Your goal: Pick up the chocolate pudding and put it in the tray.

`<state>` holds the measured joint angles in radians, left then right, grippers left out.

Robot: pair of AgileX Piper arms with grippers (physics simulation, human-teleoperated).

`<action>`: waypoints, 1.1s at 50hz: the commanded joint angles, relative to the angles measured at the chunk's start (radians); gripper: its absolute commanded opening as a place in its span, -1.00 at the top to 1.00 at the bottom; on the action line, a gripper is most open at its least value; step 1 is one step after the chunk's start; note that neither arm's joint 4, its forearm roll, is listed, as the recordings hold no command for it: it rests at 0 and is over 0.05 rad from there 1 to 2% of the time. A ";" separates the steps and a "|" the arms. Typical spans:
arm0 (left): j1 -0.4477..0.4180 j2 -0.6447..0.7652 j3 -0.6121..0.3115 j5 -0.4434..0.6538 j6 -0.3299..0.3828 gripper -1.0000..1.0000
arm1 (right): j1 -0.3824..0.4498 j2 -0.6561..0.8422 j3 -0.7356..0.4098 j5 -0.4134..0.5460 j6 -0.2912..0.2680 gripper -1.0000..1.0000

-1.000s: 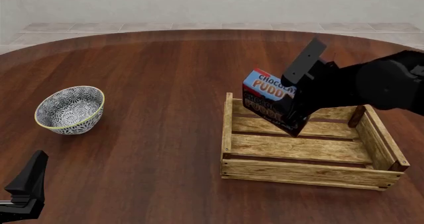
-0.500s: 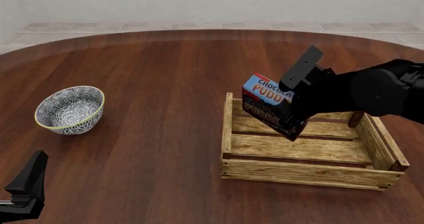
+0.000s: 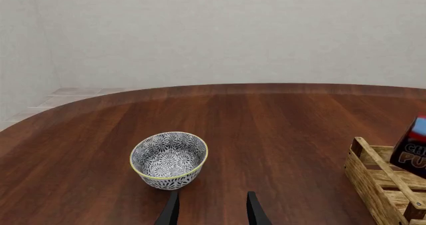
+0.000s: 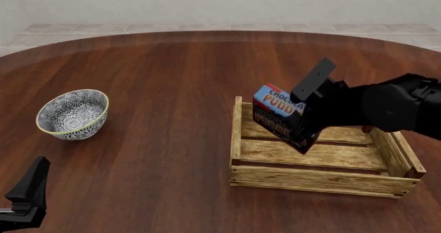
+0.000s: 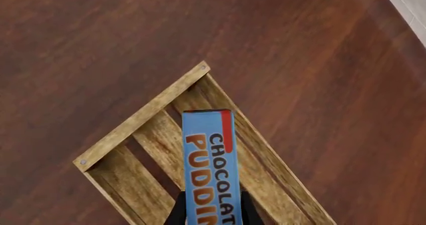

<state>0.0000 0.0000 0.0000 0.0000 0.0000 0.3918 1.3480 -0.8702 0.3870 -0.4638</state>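
The chocolate pudding (image 4: pixel 281 118), a small rectangular carton with a blue top, orange lettering, a red edge and a dark brown front, hangs tilted over the left half of the tray (image 4: pixel 319 179), its lower corner down between the walls near the floor slats; whether it touches them cannot be told. The right gripper (image 4: pixel 308 120), black, is clamped on the carton from its right side, one finger standing up above the blue top toward 1 o'clock. In the right wrist view the carton (image 5: pixel 211 169) runs lengthwise out from between the two dark fingertips (image 5: pixel 178 214), which press its long sides, and a corner of the tray (image 5: pixel 149 110) lies under it.

The tray is a shallow rectangular crate of light wooden slats with corner posts, sitting at about 4 o'clock from the centre of the round dark-brown wooden table (image 4: pixel 172 78). The right arm (image 4: pixel 396 106) reaches in from 3 o'clock, above the tray's far right part.

Well apart, toward 9 o'clock, stands a round blue-white patterned bowl (image 4: pixel 72 113) with a yellowish rim. The left gripper (image 4: pixel 28 194) sits low at 7 o'clock, away from everything; in the left wrist view its two fingers (image 3: pixel 169 210) stand apart with nothing between them, pointing toward the bowl (image 3: pixel 168 159), and the tray's end (image 3: pixel 382 182) and the carton (image 3: pixel 411 147) show at the edge
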 commanded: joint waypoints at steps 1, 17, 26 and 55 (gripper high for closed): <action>0.000 0.000 0.000 0.000 0.000 -1.00 | 0.002 0.002 0.030 -0.030 0.038 1.00; 0.000 0.000 0.000 0.000 0.000 -1.00 | 0.004 0.013 0.043 -0.051 0.053 1.00; 0.000 0.000 0.000 0.000 0.000 -1.00 | 0.006 0.022 0.053 -0.070 0.062 1.00; 0.000 0.000 0.000 0.000 0.000 -1.00 | -0.001 0.043 0.083 -0.123 0.098 1.00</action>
<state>0.0000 0.0000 0.0000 0.0000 0.0000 0.3942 1.3833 -0.7935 0.2833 -0.3965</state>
